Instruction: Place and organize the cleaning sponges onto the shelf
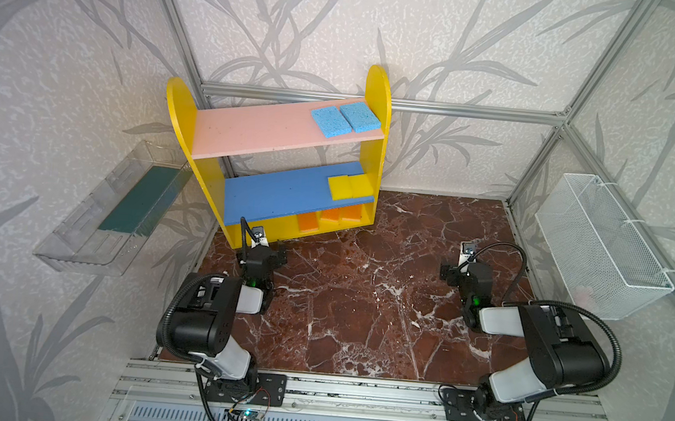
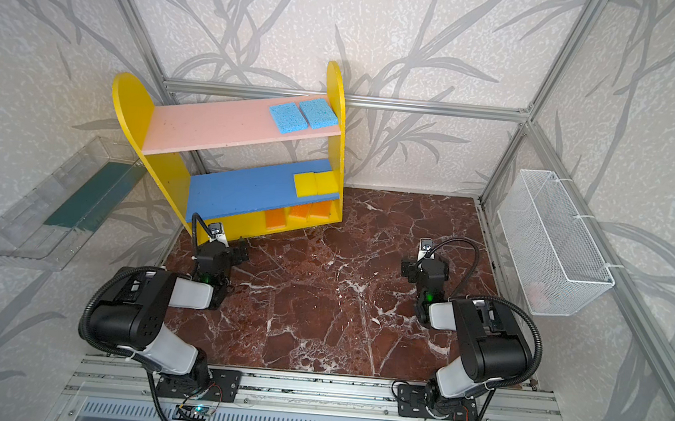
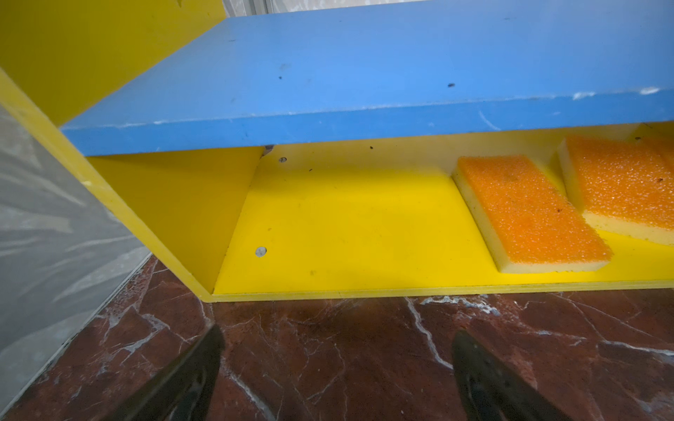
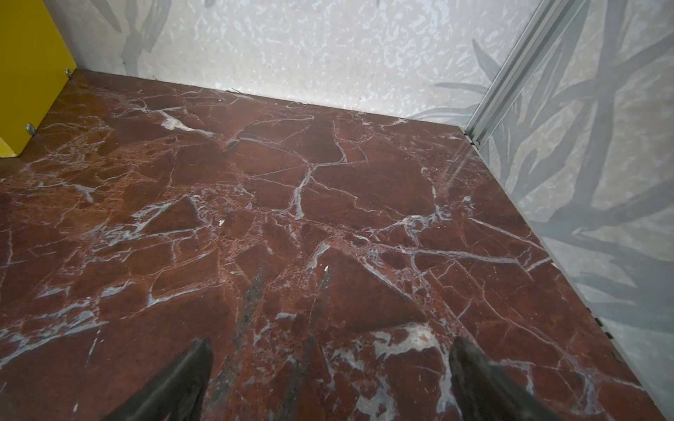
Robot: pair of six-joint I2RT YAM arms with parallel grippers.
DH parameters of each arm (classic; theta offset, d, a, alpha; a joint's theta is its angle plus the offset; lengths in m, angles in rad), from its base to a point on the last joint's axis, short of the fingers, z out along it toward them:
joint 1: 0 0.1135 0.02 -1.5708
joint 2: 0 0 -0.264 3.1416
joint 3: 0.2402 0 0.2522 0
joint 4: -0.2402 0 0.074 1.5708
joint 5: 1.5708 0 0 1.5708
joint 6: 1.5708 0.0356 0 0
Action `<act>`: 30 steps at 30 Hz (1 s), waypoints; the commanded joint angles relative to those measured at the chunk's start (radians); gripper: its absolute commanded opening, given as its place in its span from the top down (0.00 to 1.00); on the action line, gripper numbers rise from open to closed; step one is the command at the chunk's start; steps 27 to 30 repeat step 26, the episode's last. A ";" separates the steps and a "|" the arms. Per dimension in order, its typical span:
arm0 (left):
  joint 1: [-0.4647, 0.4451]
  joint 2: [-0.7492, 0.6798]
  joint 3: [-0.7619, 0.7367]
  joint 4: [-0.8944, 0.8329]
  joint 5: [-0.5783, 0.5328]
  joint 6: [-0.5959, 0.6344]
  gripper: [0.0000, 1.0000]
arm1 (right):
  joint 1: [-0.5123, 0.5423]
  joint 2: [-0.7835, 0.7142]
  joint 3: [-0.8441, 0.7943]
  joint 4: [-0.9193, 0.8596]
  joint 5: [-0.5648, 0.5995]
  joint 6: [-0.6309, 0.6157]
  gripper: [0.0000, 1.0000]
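The shelf [image 1: 178,102] stands at the back left, with yellow side panels. On its pink upper board [image 1: 251,133] two light blue cleaning sponges [image 1: 331,122] [image 1: 360,117] lie side by side at the right end. Two bright yellow sponges [image 1: 342,187] [image 1: 362,186] lie on the blue middle board [image 3: 364,65]. Three orange-topped sponges [image 3: 529,211] [image 3: 620,186] [image 1: 351,214] lie on the yellow base [image 3: 346,237]. My left gripper [image 3: 337,331] hangs open and empty over the marble in front of the base. My right gripper [image 4: 331,339] is open and empty over bare marble to the right of the shelf.
A clear plastic tray [image 1: 73,255] with a dark green liner hangs on the left wall. On the right wall hangs a white wire mesh basket [image 1: 599,251]. Red-brown marble tabletop [image 1: 361,297] spreads between the arms. Aluminium frame posts [image 4: 510,73] line the walls.
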 commanded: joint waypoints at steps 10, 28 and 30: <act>0.005 -0.003 -0.062 0.154 -0.054 -0.010 0.01 | 0.003 -0.036 -0.044 0.045 -0.058 -0.010 0.01; 0.000 0.008 0.001 0.054 -0.051 0.008 0.01 | -0.063 -0.023 0.045 -0.101 -0.260 -0.004 0.01; 0.000 0.008 0.001 0.054 -0.051 0.008 0.01 | -0.063 -0.023 0.045 -0.101 -0.260 -0.004 0.01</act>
